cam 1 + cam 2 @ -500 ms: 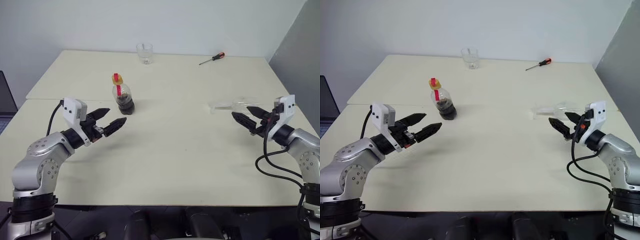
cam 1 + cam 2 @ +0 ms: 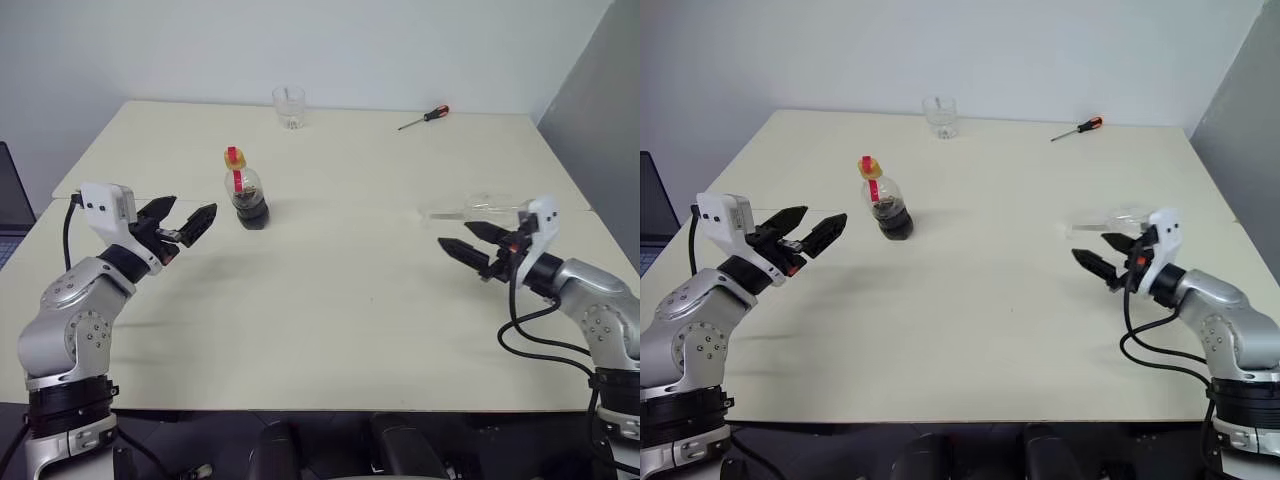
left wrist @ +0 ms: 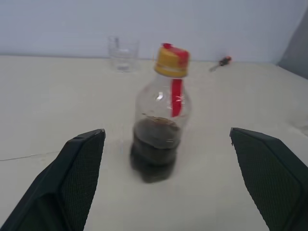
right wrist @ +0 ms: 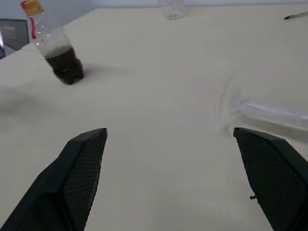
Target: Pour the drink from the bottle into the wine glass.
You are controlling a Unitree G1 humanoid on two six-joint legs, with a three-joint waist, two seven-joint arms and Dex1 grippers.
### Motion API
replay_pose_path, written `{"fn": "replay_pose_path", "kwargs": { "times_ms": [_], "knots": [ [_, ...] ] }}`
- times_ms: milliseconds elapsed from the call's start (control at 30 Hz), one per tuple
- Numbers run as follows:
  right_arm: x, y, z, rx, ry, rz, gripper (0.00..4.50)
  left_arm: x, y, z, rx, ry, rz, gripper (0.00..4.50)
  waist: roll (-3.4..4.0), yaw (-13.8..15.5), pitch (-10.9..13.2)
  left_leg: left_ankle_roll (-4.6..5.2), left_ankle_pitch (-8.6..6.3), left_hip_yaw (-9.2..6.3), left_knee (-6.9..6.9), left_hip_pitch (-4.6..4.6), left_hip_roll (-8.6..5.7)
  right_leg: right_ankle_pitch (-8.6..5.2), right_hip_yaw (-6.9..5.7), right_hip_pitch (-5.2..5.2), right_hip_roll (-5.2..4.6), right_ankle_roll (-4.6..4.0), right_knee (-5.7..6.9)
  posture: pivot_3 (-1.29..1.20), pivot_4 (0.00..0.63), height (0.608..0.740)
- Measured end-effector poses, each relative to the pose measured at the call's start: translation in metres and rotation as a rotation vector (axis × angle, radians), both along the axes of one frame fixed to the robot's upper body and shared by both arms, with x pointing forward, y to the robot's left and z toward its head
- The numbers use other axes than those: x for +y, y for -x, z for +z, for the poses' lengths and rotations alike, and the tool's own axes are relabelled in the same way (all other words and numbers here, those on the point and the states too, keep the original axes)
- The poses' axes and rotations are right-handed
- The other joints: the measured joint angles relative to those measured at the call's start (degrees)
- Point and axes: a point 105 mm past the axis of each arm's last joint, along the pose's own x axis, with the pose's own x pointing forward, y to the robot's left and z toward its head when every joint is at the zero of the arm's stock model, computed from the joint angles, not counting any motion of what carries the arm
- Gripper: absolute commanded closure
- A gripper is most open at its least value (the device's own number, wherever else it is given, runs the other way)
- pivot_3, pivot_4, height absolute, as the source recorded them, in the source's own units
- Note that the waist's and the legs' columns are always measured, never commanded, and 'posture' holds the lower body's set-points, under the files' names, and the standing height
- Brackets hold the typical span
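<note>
Overhead, pale cream table [image 2: 340,330] meets a plain white wall [image 2: 330,45].

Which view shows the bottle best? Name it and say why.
The left wrist view: the bottle stands upright, close and centred between that gripper's fingers, with yellow cap, red label and dark drink plain. Both eye views show it small; the right wrist view shows it far off, near a corner.

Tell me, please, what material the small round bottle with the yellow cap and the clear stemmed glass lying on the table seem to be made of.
The small round bottle with the yellow cap looks like thin clear plastic: moulded ridges, soft highlights. The clear stemmed glass, lying on its side, is transparent with bright edges, probably glass, though clear plastic is possible.
</note>
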Motion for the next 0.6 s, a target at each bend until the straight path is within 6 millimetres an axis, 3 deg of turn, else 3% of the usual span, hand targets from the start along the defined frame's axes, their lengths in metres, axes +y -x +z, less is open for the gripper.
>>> {"fn": "replay_pose_path", "kwargs": {
  "times_ms": [167,300,400,600],
  "knots": [
    [0.044,0.003,0.009,-0.038,0.009,0.145,0.0,-0.003,-0.007,-0.009,0.008,-0.079,0.014,0.07,0.0,0.1,0.0,0.0,0.0,0.01,0.01,0.0,-0.03,0.0,-0.02,0.0,0.0,0.0,0.01,0.0,0.15,0.74],
    [0.085,0.009,0.021,-0.089,0.001,0.277,0.0,-0.021,-0.021,-0.023,0.015,-0.169,-0.03,0.07,-0.01,0.4,0.0,0.0,0.0,0.02,0.03,-0.04,-0.02,0.02,-0.08,0.0,0.01,-0.01,0.01,0.0,0.15,0.74],
    [0.098,0.011,0.025,-0.105,0.026,0.319,0.0,-0.028,-0.036,-0.024,-0.004,-0.19,-0.024,0.07,-0.01,0.9,0.0,0.0,0.0,0.06,0.07,-0.14,-0.03,0.07,-0.14,-0.04,0.02,-0.1,-0.01,0.0,0.15,0.74],
    [0.101,0.01,0.032,-0.129,0.04,0.327,0.0,-0.026,-0.053,-0.026,-0.032,-0.189,0.011,0.07,-0.02,1.3,0.0,0.0,0.0,0.14,0.06,-0.15,-0.02,0.16,-0.2,-0.08,0.01,-0.27,-0.02,0.0,0.15,0.74]
  ]
}}
